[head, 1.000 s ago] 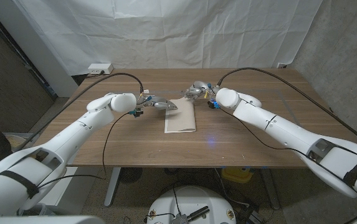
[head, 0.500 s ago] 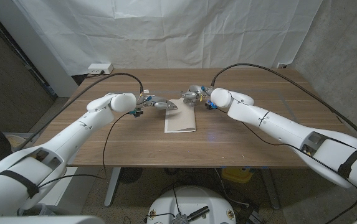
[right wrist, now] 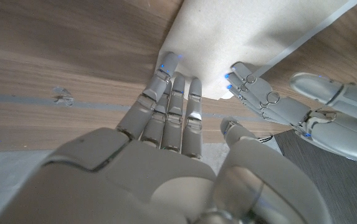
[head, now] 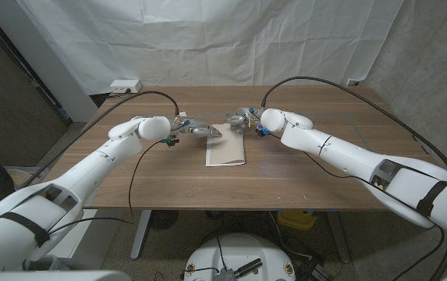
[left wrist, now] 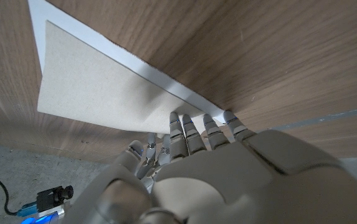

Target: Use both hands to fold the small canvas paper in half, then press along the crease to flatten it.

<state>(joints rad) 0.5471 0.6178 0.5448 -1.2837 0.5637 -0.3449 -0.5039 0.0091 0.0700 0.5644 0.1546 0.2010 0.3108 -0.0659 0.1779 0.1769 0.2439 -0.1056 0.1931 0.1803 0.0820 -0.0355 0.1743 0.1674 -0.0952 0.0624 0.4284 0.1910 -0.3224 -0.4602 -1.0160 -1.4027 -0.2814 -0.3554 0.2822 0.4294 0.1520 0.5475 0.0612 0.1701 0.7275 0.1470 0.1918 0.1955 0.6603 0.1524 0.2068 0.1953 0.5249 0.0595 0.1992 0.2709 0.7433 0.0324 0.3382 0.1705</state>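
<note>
The small canvas paper [head: 226, 147] lies folded mid-table, a beige layer [left wrist: 97, 93] over a white strip that sticks out along one side. My left hand [head: 202, 130] reaches to the paper's far left corner, and its fingertips [left wrist: 194, 124] touch the paper's edge. At the far right corner my right hand [head: 239, 119] has its straight fingers [right wrist: 175, 93] set on the edge of the paper [right wrist: 228, 31]. The left hand's fingers [right wrist: 259, 93] lie close beside them. Neither hand closes around the sheet.
A white power strip [head: 125, 86] sits at the table's far left edge. Black cables loop from both wrists over the wooden table [head: 301, 168]. A white curtain hangs behind it.
My right hand and forearm have shifted a little to the left, toward the paper's far edge. The left hand and the paper have not moved.
</note>
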